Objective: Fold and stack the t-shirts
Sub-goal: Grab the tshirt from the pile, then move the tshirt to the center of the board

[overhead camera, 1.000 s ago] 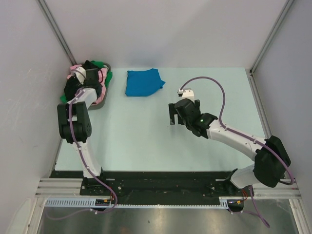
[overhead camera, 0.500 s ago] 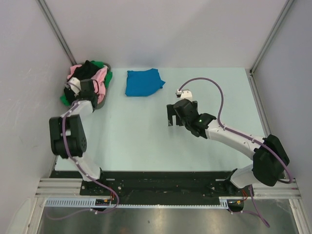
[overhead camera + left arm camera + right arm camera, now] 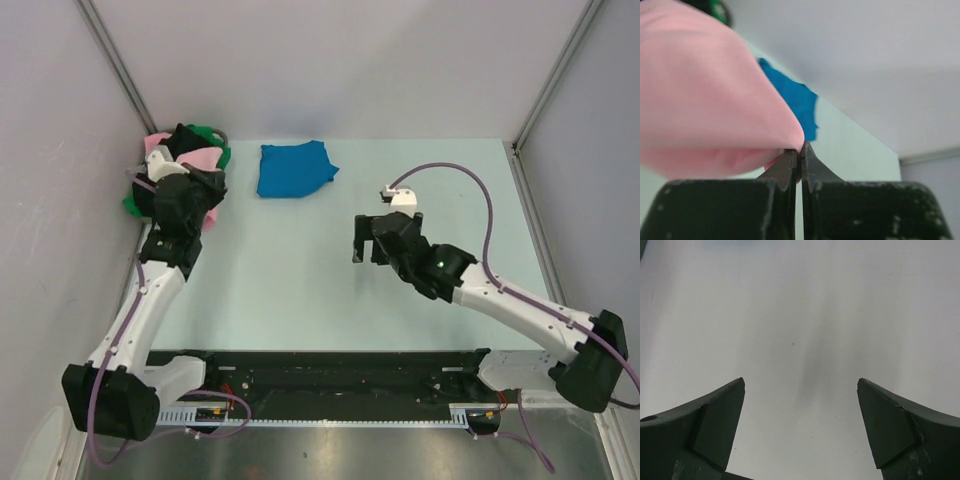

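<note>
- Surface (image 3: 300, 290): pale green; the blue t-shirt (image 3: 293, 169) lies flat on it in a compact shape.
- Right arm (image 3: 500, 300): reaches in on the near right of the blue t-shirt.
- Left arm (image 3: 140, 300): extends to the heap left of the blue t-shirt.
- Heap: pink t-shirt (image 3: 157, 143), black t-shirt (image 3: 183, 135) and green t-shirt (image 3: 210, 133), bunched together near the blue t-shirt's left side.
- Right fingers (image 3: 801, 385): spread wide apart, holding nothing, over bare surface.
- Left fingers (image 3: 800, 155): pressed together, clamped on a fold of the pink t-shirt, with the blue t-shirt beyond.
</note>
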Tool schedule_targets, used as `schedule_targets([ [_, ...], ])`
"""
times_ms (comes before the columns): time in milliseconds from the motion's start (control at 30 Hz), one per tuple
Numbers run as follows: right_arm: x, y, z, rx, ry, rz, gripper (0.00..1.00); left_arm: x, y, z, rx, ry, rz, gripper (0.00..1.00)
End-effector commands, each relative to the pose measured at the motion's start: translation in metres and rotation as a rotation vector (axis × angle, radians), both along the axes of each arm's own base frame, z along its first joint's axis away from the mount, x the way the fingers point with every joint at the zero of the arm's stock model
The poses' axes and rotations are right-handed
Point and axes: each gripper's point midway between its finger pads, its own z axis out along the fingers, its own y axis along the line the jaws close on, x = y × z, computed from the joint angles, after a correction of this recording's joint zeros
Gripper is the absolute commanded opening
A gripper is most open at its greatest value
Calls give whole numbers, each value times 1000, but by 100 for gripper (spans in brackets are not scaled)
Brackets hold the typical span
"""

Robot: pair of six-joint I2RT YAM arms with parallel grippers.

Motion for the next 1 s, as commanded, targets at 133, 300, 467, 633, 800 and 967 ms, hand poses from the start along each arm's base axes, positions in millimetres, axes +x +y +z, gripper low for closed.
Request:
schedule_targets([
  [133,-12,-84,66,77,-155,-265,100,-68,-160,136,30,-322,-691,0],
  [300,-21,-120,86,134,-192,-338,100,-104,-237,134,36,-305,-979,0],
  [467,-23,-136,85,131,-183,-382,100,-115,-297,58,44,-140,-1110,0],
  [633,-23,-137,83,123,-174,-394,100,-138,-372,-55,-6,55,-1304,38],
  [800,-24,-141,84,91,-173,-397,100,-154,-391,-80,14,93,-1318,100],
  [967,-24,-148,74,24,-150,-417,100,-151,-361,-61,133,102,-1229,100],
])
